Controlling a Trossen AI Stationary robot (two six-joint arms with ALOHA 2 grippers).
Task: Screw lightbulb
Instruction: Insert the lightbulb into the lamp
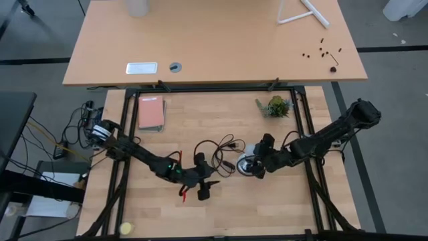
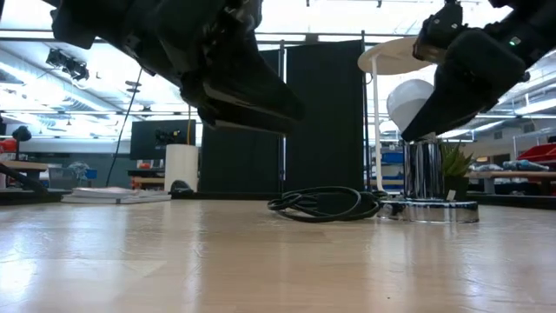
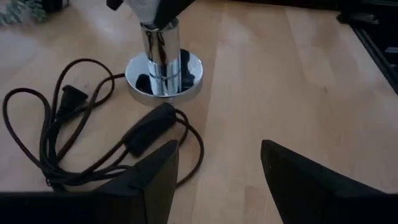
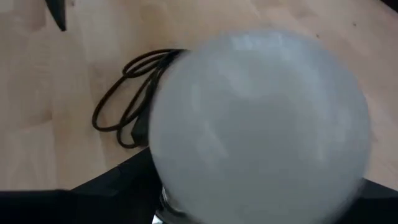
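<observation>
At the right of the low view, the right gripper (image 2: 423,115) clasps the lightbulb (image 2: 410,99) over the chrome socket (image 2: 423,169) for threading, while the left gripper (image 3: 217,171), centre-left in the high view, hangs open and empty.

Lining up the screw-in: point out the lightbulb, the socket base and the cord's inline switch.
lightbulb (image 4: 258,118): right wrist view, glass dome.
socket base (image 3: 189,71): left wrist view, chrome disc rim.
inline switch (image 3: 149,124): left wrist view, black body.
</observation>
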